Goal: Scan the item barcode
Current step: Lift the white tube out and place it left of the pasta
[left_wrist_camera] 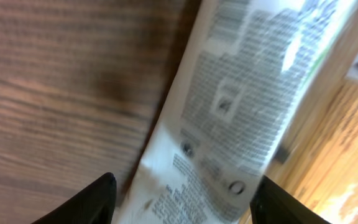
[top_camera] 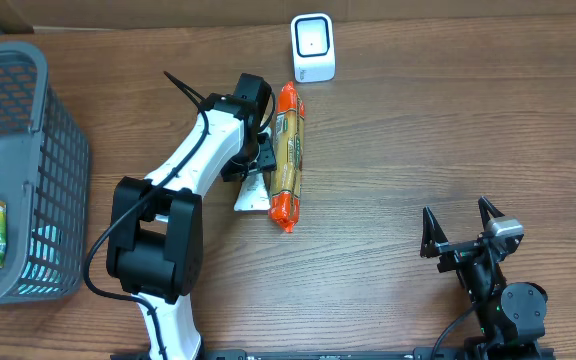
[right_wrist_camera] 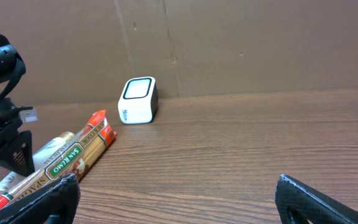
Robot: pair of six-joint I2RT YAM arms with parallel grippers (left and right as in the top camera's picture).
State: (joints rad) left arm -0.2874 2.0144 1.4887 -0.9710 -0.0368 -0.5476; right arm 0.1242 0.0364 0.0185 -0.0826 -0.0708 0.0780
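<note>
Spaghetti pack (top_camera: 288,150) pointed lengthwise at the scanner (top_camera: 313,47) just beside it; my left gripper (left_wrist_camera: 184,190) gripped a white tube beside the pack, while the right gripper (top_camera: 456,215), jaws spread, sat well apart.

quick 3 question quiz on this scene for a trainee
1. Fill in: the right end effector's jaws stand ____.
2. True or false: the pack lies outside the basket.
3. Which is nearest the scanner? A) pack B) basket C) right end effector

Key: 1 open; 2 true; 3 A
</note>
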